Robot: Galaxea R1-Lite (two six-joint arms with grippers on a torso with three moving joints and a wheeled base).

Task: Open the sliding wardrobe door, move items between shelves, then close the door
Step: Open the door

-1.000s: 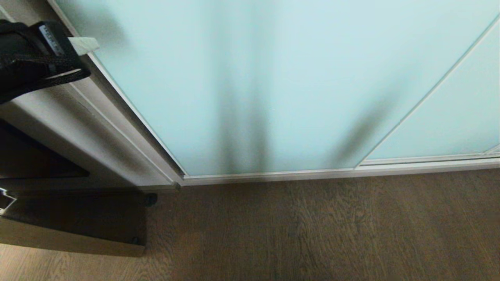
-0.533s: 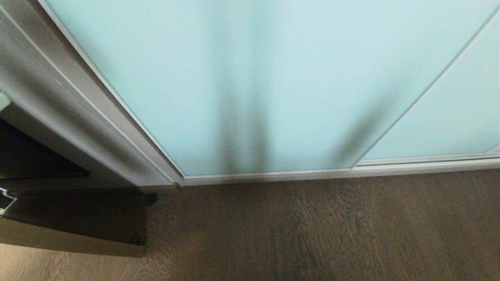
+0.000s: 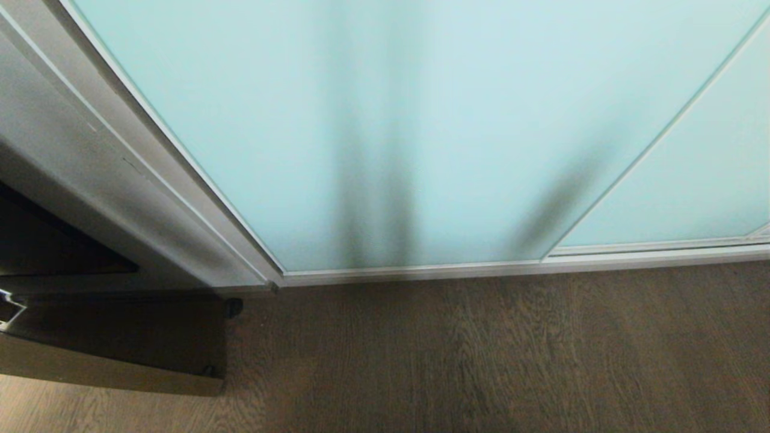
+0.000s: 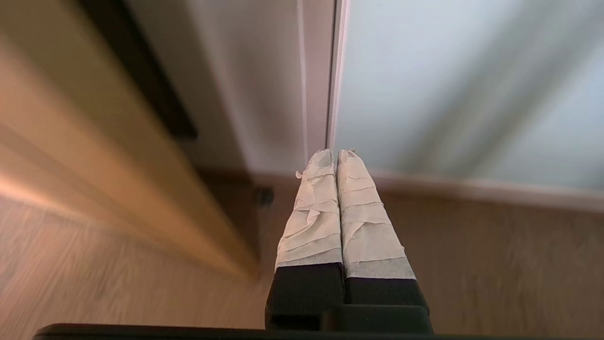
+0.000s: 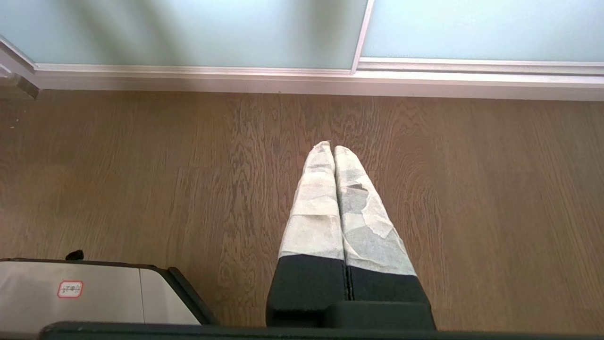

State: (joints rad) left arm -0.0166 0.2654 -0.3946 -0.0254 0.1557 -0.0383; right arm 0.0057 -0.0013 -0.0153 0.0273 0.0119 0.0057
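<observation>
Wood floor meets the closed sliding wardrobe door — both claws pressed together, empty.

My fingertips wear wrinkled matt tape; the sliding wardrobe door is smooth frosted glass, the floor grained wood.

Only one marking shows: a small white sticker with a red outline and red characters, stuck on the grey housing at the corner of the right wrist view. Its characters are too small to read.
</observation>
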